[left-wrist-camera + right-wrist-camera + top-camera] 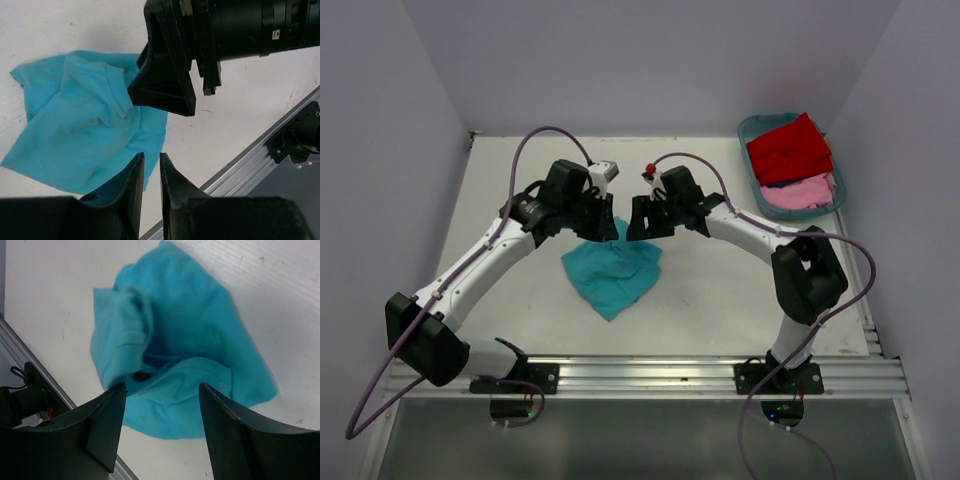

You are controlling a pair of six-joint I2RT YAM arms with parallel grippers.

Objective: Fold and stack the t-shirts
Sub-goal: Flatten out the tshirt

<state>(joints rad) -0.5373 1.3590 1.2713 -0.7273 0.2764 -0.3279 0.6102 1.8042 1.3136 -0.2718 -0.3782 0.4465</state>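
Top external view: turquoise t-shirt [612,272] crumpled mid-table [720,290] under both tools; red t-shirt [790,148] and pale pink t-shirt [802,193] in teal tub [748,135], far right; left gripper [151,159] barely parted, right gripper [161,390] spread wide, both apparently empty.

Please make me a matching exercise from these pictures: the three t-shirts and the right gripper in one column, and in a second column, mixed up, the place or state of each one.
Column one:
1. turquoise cloth t-shirt
2. red cloth t-shirt
3. pale pink cloth t-shirt
4. right gripper

Column two:
A. in the teal plastic tub, at the end nearer the arms
B. jaws wide apart, holding nothing
C. crumpled on the white table
D. in the teal plastic tub, at the far end

Pairs: 1-C, 2-D, 3-A, 4-B.
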